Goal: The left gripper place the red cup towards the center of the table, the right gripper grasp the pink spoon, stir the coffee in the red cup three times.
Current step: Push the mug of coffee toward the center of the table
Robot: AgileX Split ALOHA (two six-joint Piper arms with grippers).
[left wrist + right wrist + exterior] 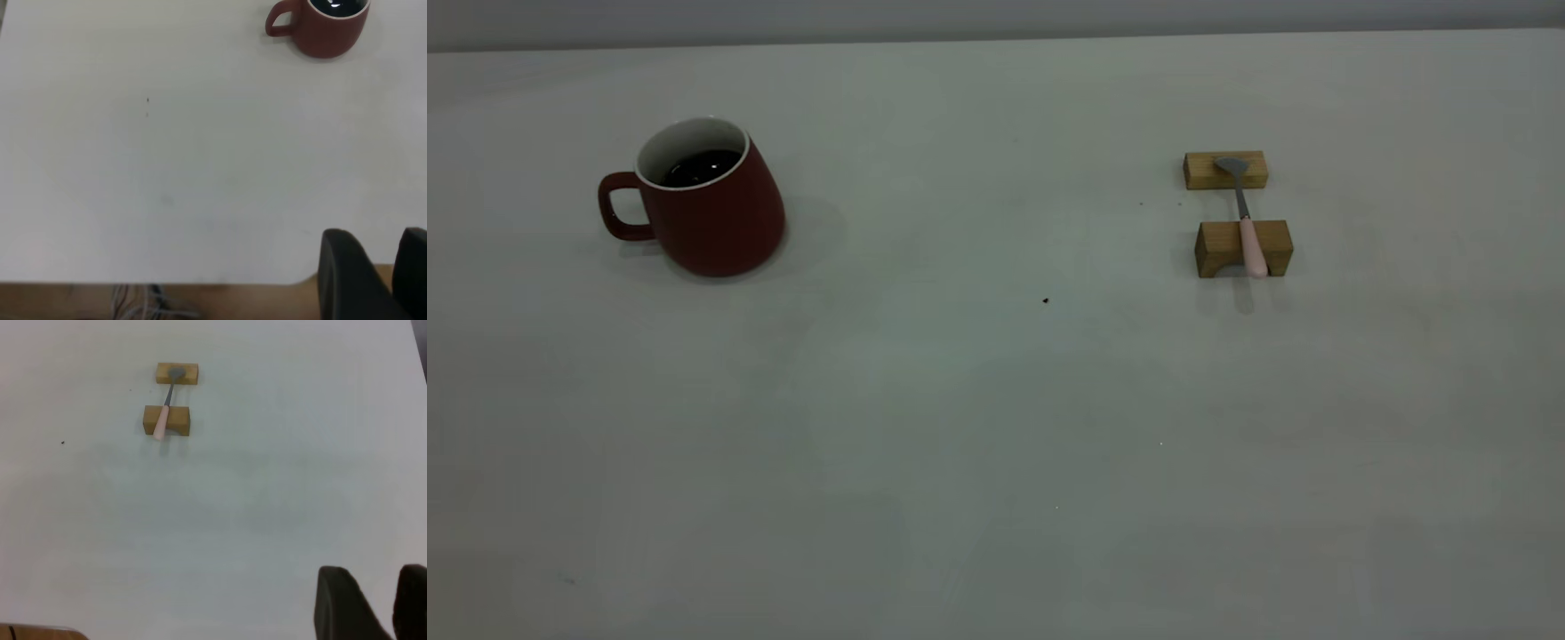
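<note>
The red cup (710,206) stands upright at the far left of the table (996,427), handle pointing outward, with dark coffee (698,167) inside. It also shows far off in the left wrist view as the red cup (325,27). The pink spoon (1247,222) lies across two wooden blocks at the right, bowl on the far one; in the right wrist view the pink spoon (164,413) is also distant. My left gripper (380,237) hangs over the table's near edge, open and empty. Equally far from its object, my right gripper (377,573) is open and empty. Neither gripper shows in the exterior view.
Two tan wooden blocks, the far block (1225,170) and the near block (1243,248), carry the spoon. A small dark speck (1046,300) lies near the table's middle. Broad bare tabletop separates cup and spoon. Cables (143,303) hang below the table's edge.
</note>
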